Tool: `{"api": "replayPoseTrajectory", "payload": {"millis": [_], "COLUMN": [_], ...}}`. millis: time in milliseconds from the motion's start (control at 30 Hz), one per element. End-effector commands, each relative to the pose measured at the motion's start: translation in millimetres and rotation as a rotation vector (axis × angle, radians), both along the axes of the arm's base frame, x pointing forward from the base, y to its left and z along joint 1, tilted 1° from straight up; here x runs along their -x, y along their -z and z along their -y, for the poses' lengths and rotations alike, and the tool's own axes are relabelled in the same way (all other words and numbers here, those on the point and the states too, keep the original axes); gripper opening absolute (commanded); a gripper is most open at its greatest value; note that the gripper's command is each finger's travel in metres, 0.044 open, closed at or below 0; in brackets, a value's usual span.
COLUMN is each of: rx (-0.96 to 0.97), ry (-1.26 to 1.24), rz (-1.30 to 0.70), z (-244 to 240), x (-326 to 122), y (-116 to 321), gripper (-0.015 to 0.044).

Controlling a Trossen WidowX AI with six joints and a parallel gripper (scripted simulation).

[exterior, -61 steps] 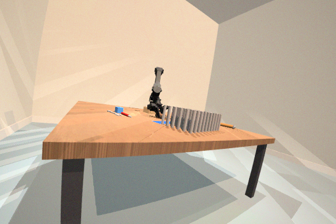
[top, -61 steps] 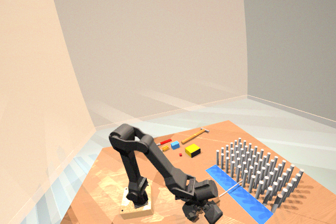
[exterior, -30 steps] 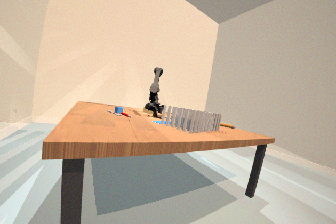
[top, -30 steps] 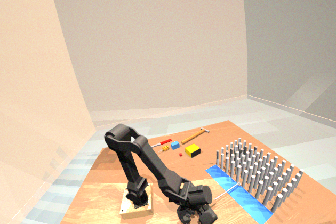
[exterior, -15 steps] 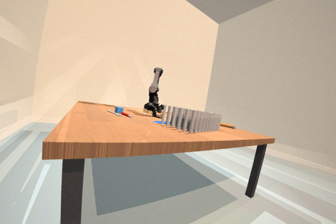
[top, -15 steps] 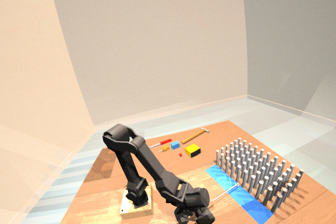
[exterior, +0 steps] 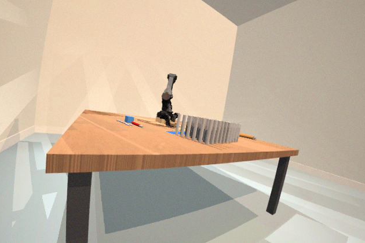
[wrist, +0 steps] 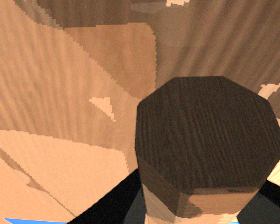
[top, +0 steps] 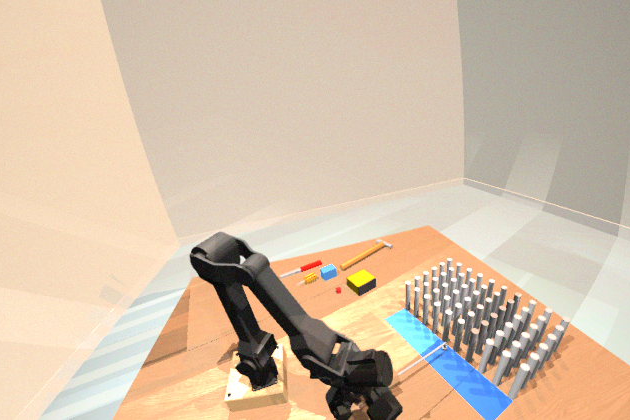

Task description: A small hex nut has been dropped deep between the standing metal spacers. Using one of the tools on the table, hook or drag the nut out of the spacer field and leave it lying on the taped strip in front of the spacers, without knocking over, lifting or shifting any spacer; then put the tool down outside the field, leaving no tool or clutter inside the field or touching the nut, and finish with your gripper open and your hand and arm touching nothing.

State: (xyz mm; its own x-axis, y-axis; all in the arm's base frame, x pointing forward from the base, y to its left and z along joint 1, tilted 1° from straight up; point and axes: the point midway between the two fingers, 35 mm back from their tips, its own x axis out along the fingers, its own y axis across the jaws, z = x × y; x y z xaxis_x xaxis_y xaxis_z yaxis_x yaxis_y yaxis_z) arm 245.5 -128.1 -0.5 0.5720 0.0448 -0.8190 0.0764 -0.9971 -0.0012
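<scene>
The spacers (top: 502, 367) (exterior: 209, 131) are standing upright in grey metal rows behind the flat blue strip (top: 474, 382) (exterior: 173, 132). The tool (top: 421, 359) (wrist: 211, 135), a thin pale rod with a dark, faceted handle, is sitting clamped in the jaws, its shaft crossing above the strip and its tip ending near the front row. A tiny grey shape is showing there, too small to tell as nut or hook.

The strip (top: 471, 382) (exterior: 173, 132) lies before the standing spacers (top: 489, 350) (exterior: 209, 130).
</scene>
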Motion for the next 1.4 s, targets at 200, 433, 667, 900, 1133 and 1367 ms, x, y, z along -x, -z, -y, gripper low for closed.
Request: {"api": "replayPoseTrajectory", "payload": {"millis": [200,433,667,900,1133,1367], "rx": [0.008,0.008,0.008,0.008,0.009,0.01], "ry": [-0.005,-0.003,-0.004,-0.005,-0.005,-0.006], "rz": [0.012,0.013,0.01,0.009,0.01,0.011], "z": [2,2,3,3,7,11], "x": [-4,-5,12,39,33,29], "y": [-11,-16,-19,-23,-43,-78], "gripper": [0.0,0.0,0.0,0.0,0.0,0.0]}}
